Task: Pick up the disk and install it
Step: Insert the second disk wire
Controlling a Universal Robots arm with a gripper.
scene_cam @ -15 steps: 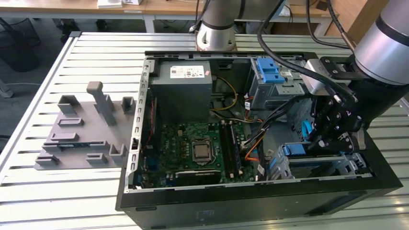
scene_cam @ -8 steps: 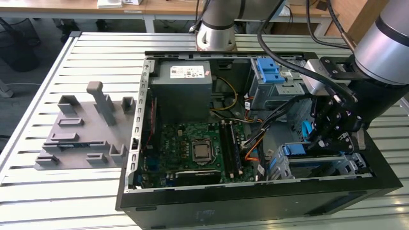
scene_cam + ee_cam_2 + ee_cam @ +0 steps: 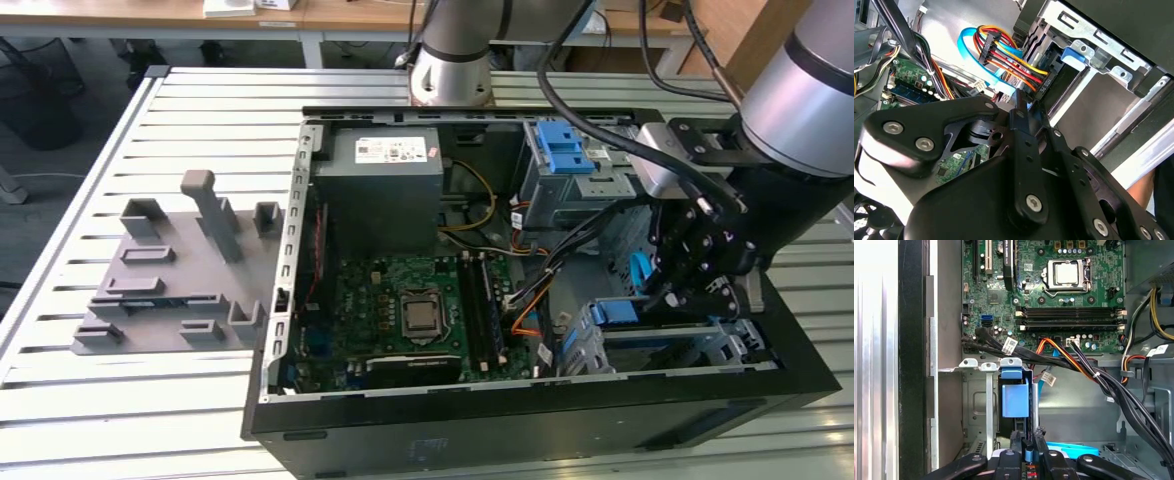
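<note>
The disk sits in the lower metal drive bay of the open computer case. Only the blue carrier end of the disk shows, level with the bay's mouth. My gripper hangs inside the case just in front of that end. Its black fingers are slightly open, close together, and stand a short way off the carrier. A light-blue cable runs right behind the fingertips. The disk's metal body is hidden in the bay.
Black and orange cable bundles cross between the bay and the motherboard. A grey box with a white sticker and an upper bay with a blue latch stand at the back. A grey fixture lies at the exterior view's left.
</note>
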